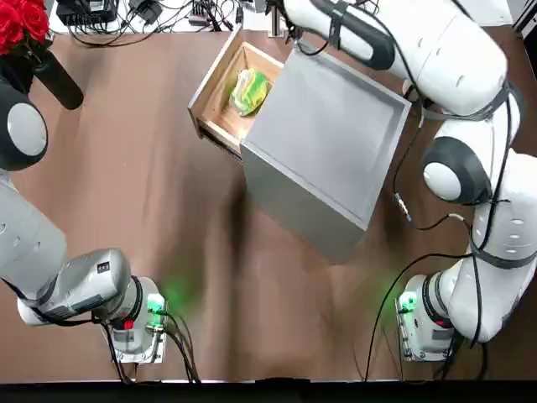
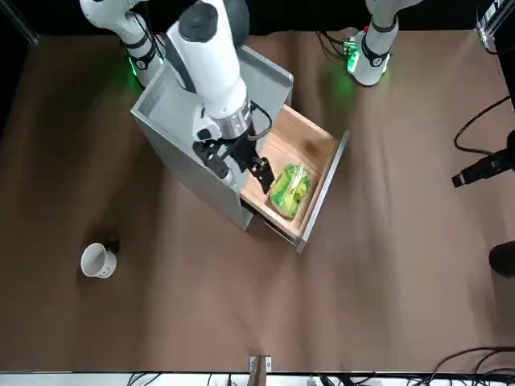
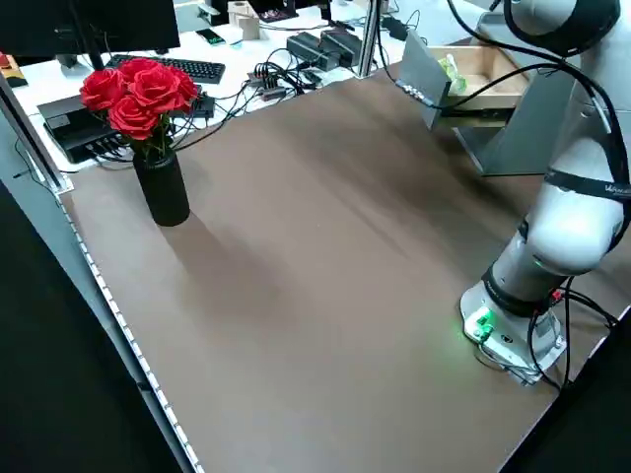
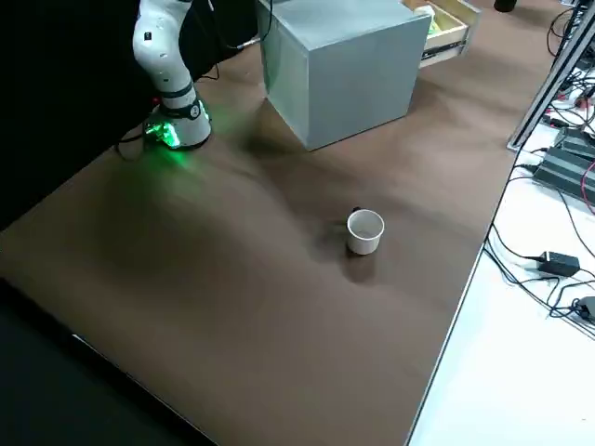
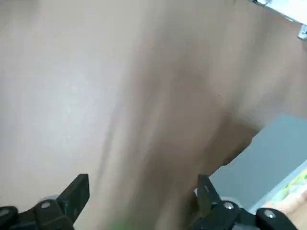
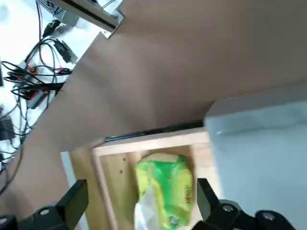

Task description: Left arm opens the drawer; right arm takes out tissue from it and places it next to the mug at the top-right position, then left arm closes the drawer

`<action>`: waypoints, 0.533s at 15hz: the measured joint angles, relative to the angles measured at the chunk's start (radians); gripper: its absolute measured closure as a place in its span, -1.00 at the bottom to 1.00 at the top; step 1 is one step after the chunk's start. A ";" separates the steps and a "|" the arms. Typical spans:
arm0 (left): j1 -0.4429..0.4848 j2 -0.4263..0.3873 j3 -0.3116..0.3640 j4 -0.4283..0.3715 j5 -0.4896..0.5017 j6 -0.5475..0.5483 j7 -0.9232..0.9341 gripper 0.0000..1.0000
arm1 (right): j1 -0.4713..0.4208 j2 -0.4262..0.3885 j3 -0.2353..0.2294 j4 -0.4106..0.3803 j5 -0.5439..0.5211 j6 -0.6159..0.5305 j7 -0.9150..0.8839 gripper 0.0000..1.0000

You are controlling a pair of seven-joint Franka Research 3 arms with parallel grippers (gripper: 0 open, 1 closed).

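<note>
Standing pulled out of the grey cabinet (image 1: 323, 159) toward the far edge of the bench (image 1: 151, 193), the drawer (image 1: 220, 88) is holding a single item: the tissue (image 1: 249, 91), a yellow-green and white packet lying on the light-wood floor of the tray, nearer the cabinet than the grey front panel.

Going left to right in the top view, the left arm (image 1: 42, 252) is sitting folded back near the bench's left edge, well apart from the cabinet. Its left gripper (image 5: 144, 201) is showing in its own wrist view, fingers spread wide over bare brown surface, holding nothing. A vase of red roses (image 3: 148, 108) is standing near the far-left corner. The right arm (image 1: 470, 168) is reaching from the right side across the cabinet top.

The front view is showing what the top view hides: the right gripper (image 2: 241, 165) is hanging just above the drawer's inner end, beside the tissue and apart from it. The right wrist view is showing its fingers (image 6: 72, 203) spread wide, empty, with the packet between and beyond them.

The mug (image 2: 98, 260) is missing from the top view; the front and right side views are showing it upright on the bench, well apart from the cabinet, toward the robot's right and far side.

Printing on the tissue wrapper is too small to read.
</note>
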 joint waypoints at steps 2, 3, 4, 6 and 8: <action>-0.003 -0.038 -0.001 0.000 0.028 0.000 0.059 -0.99 | 0.034 0.039 -0.002 0.009 -0.002 0.060 0.064 -1.00; -0.012 -0.052 -0.001 -0.001 0.045 0.000 0.068 -0.99 | 0.047 0.050 -0.005 0.011 -0.004 0.077 0.082 -1.00; -0.032 -0.064 0.000 -0.002 0.054 0.000 0.070 -0.99 | 0.060 0.058 -0.009 0.014 -0.004 0.093 0.099 -1.00; -0.105 -0.079 0.028 -0.004 0.061 0.002 0.070 -0.99 | 0.080 0.071 -0.016 0.018 -0.005 0.112 0.123 -1.00; -0.177 -0.089 0.062 -0.007 0.061 0.048 0.069 -0.99 | 0.103 0.085 -0.028 0.019 -0.012 0.118 0.132 -1.00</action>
